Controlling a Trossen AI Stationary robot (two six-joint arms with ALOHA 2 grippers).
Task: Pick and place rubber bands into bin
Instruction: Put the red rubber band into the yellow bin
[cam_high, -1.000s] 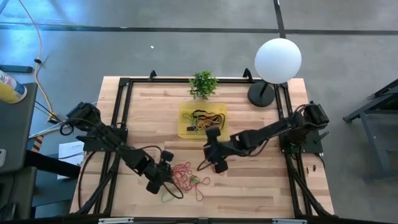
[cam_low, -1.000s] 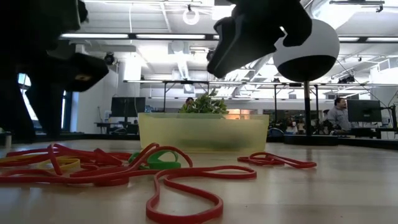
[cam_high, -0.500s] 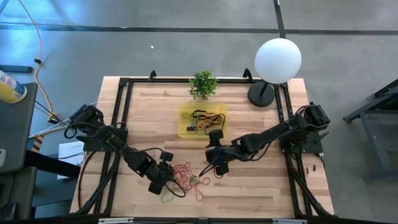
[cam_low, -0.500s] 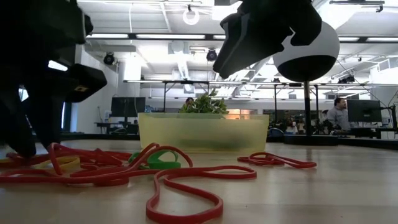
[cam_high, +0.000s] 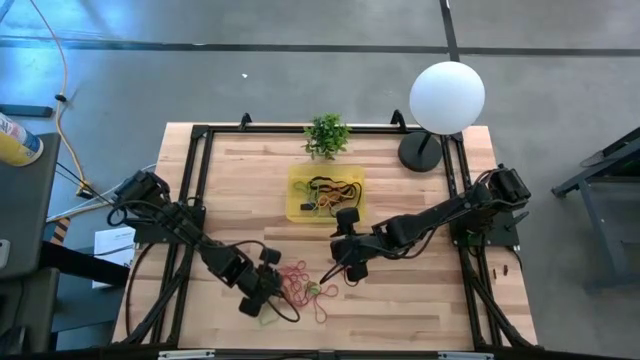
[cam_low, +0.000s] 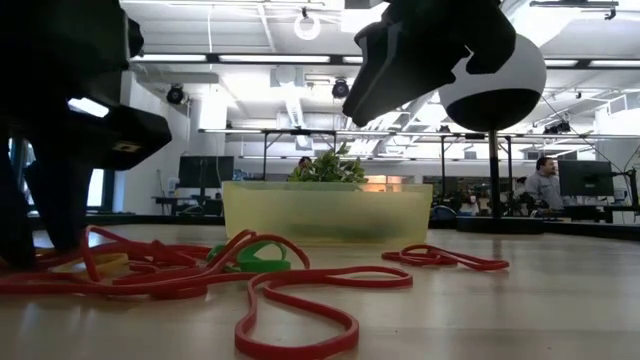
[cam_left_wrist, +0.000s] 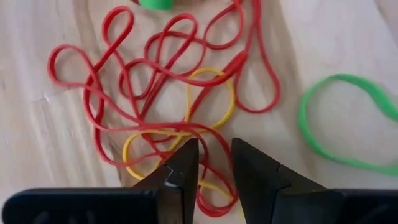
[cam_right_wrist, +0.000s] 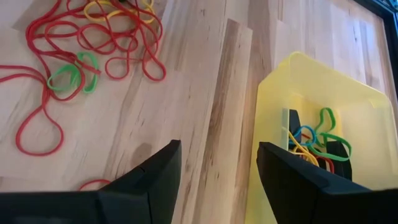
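Wooden worktop (cam_high: 400, 300), high view: rubber bands (cam_high: 300, 285) heaped near the front edge at the left gripper (cam_high: 262, 295), more already in the bin (cam_high: 297, 208); right gripper (cam_high: 350, 262) waits between. Left wrist view alone shows fingers (cam_left_wrist: 183, 171) narrowly parted over a red-yellow tangle; light, floppy loops likely drag neighbours, so pinch a crossing. Right wrist view: fingers (cam_right_wrist: 152, 171) spread, empty.

The pale wooden surface (cam_high: 410, 290) stands on a grey concrete floor (cam_high: 250, 80) crossed by dark lines. A white globe lamp (cam_high: 447, 97) sits at its far right corner. Beyond, ceiling strip lights (cam_low: 250, 58) shine over desks with monitors (cam_low: 585, 178), where a person (cam_low: 543, 183) sits.
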